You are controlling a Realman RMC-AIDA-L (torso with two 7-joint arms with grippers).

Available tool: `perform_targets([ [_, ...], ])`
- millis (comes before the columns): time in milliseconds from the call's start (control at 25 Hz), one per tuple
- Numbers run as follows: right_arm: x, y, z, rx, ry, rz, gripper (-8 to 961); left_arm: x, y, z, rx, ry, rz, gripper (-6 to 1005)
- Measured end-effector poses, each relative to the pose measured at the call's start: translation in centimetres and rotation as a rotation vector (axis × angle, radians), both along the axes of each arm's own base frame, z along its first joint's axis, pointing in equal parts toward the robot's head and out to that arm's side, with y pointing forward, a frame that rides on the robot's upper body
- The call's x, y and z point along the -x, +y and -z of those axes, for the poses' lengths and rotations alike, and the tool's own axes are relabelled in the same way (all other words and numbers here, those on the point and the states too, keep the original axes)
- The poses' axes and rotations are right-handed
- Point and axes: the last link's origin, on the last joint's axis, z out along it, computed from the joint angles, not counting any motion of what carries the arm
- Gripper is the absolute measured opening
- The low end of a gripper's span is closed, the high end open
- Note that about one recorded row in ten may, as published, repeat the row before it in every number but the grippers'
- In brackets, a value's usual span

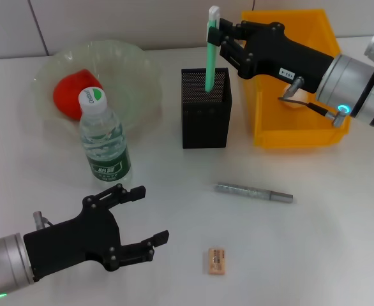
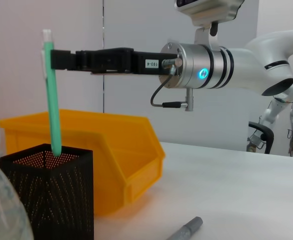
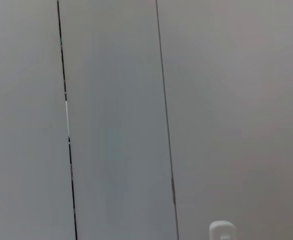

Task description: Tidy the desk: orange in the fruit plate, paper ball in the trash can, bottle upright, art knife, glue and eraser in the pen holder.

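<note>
My right gripper [image 1: 220,35] is shut on the top of a green glue stick [image 1: 210,57] and holds it upright, its lower end inside the black mesh pen holder [image 1: 205,118]. The left wrist view shows the same: right gripper [image 2: 59,60], stick [image 2: 50,100], holder [image 2: 46,200]. A grey art knife [image 1: 254,192] and a tan eraser [image 1: 216,261] lie on the table. The bottle [image 1: 103,140] stands upright. A red-orange fruit [image 1: 72,94] lies in the clear plate [image 1: 136,70]. My left gripper [image 1: 152,213] is open and empty at the front left.
A yellow bin [image 1: 302,134] stands right of the pen holder, under my right arm; a pale lump [image 1: 293,102] shows inside it. The right wrist view shows only wall panels and the stick's white tip [image 3: 221,231]. The art knife also shows in the left wrist view [image 2: 185,229].
</note>
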Motion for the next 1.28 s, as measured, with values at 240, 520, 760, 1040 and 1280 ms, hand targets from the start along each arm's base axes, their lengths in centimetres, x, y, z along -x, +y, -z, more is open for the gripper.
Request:
perform_targets([
  [240,-0.4,0.3,0.4,-0.014,-0.03,0.029,272,0.0,-0.1,0.1,0.002,-0.002,-0.002,866],
  [520,-1.1,0.1,0.5,-0.023,-0.043,0.049,288,0.1,-0.3,0.0,0.002,-0.008,-0.004,866],
  [760,-1.5,-0.2,0.3,-0.023,-0.031,0.06,301,0.1,-0.3,-0.1,-0.001,-0.009,-0.006,866],
  [1040,-1.3,-0.3,-1.3,0.0,0.025,0.082,528,0.2,-0.2,-0.2,-0.003,-0.008,-0.006,866],
  [1280,0.7,-2.2,-4.7,0.115,-0.012,0.051,755,0.2,-0.4,-0.3,0.003,-0.015,0.0,866],
])
